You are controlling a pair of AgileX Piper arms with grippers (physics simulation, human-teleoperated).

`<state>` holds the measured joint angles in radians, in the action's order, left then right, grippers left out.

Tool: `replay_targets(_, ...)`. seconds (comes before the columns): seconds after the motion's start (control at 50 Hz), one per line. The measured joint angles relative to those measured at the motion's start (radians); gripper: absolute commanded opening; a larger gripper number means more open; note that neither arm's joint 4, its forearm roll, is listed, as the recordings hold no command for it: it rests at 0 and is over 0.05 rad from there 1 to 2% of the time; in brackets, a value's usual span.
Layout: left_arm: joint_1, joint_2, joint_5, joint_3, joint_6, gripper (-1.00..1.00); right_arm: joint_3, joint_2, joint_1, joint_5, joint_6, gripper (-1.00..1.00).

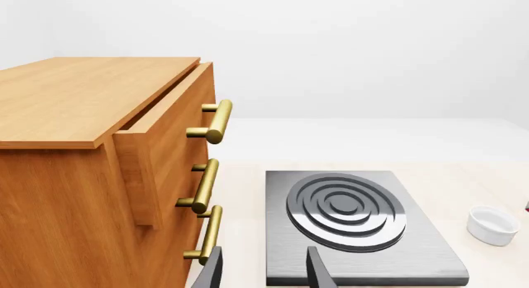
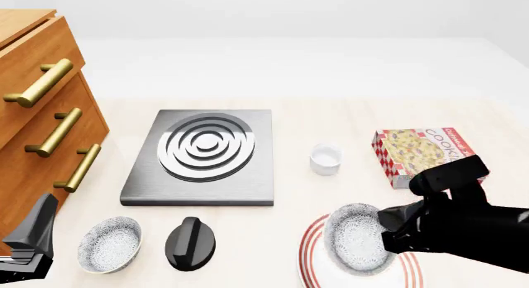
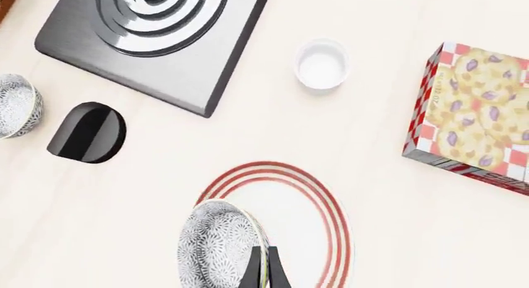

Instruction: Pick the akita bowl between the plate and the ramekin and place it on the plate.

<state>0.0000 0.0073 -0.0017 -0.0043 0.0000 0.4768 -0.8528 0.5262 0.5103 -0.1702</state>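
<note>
The akita bowl (image 2: 355,238) is speckled grey and white and hangs tilted over the plate (image 2: 314,246), a wide white plate with red rings. My right gripper (image 3: 264,268) is shut on the bowl's rim (image 3: 217,246). The frames do not show whether the bowl touches the plate (image 3: 291,201). The small white ramekin (image 2: 326,158) stands further out on the table, also visible as the ramekin (image 3: 323,65) and the ramekin (image 1: 492,224). My left gripper (image 1: 262,272) is open and holds nothing, low at the near left by the drawers.
A second speckled bowl (image 2: 109,244) and a black knob (image 2: 191,243) lie at the near left. A grey stove plate (image 2: 201,157) with a ringed burner sits mid-table. A wooden drawer cabinet (image 2: 41,114) with brass handles stands at the left, and a cookie box (image 2: 423,153) lies at the right.
</note>
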Motion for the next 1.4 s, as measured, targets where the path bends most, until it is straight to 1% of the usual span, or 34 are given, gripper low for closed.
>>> replay_targets(0.14,0.000,0.000,0.000,0.000,0.000,1.00,-0.047,0.010,-0.026,-0.015,0.008,-1.00)
replay_targets(0.48,0.000,0.000,0.000,0.000,0.000,1.00,-0.140,-0.066,-0.056,-0.140,0.019,-1.00)
replay_targets(0.78,0.000,0.000,0.000,0.000,0.000,1.00,-0.178,-0.114,-0.079,-0.215,0.035,-1.00)
replay_targets(1.0,0.000,0.000,0.000,0.000,0.000,1.00,-0.186,-0.158,-0.081,-0.270,0.025,-1.00)
replay_targets(1.28,0.000,0.000,0.000,0.000,0.000,1.00,-0.193,-0.196,-0.095,-0.315,0.021,-1.00)
replay_targets(1.3,0.000,0.000,0.000,0.000,0.000,1.00,-0.193,-0.198,-0.096,-0.318,0.020,1.00)
replay_targets(1.4,0.000,0.000,0.000,0.000,0.000,1.00,-0.196,-0.201,-0.101,-0.315,0.032,1.00)
